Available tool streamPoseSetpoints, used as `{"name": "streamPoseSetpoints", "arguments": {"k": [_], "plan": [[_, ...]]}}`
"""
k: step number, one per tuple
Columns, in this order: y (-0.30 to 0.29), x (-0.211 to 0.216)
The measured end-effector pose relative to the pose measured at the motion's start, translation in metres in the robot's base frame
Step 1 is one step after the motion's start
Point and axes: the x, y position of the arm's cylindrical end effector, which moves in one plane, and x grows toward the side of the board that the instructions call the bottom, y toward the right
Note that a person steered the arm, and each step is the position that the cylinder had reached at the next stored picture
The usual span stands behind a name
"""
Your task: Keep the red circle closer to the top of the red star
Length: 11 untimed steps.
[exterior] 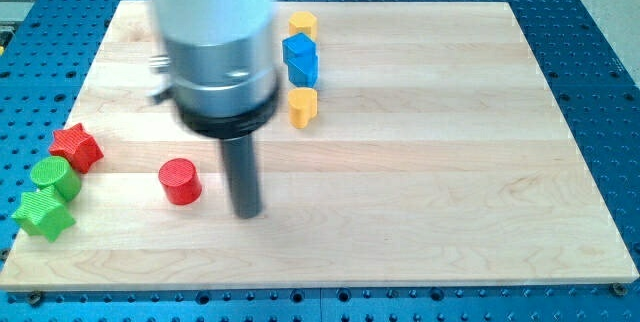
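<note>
Nearest the view's bottom, at the left edge of the wooden desk, a green star lies touching a green cylinder just above it. The red star sits right above that cylinder, against it. The red circle stands to the right of the red star and lower in the view, apart from it. My tip rests just beside the red circle, on its right. There is no claw here, only the rod. Farther back stand a yellow heart-like block, two blue blocks and another yellow block in a column.
</note>
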Motion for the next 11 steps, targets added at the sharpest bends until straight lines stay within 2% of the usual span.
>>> {"name": "streamPoseSetpoints", "arguments": {"k": [1, 2, 3, 4, 5, 7, 8, 9, 11], "plan": [[-0.037, -0.01], [-0.043, -0.092], [-0.046, -0.123], [-0.056, -0.12], [-0.059, -0.098], [-0.139, -0.129], [-0.106, -0.162], [-0.128, -0.205], [-0.16, -0.184]]}}
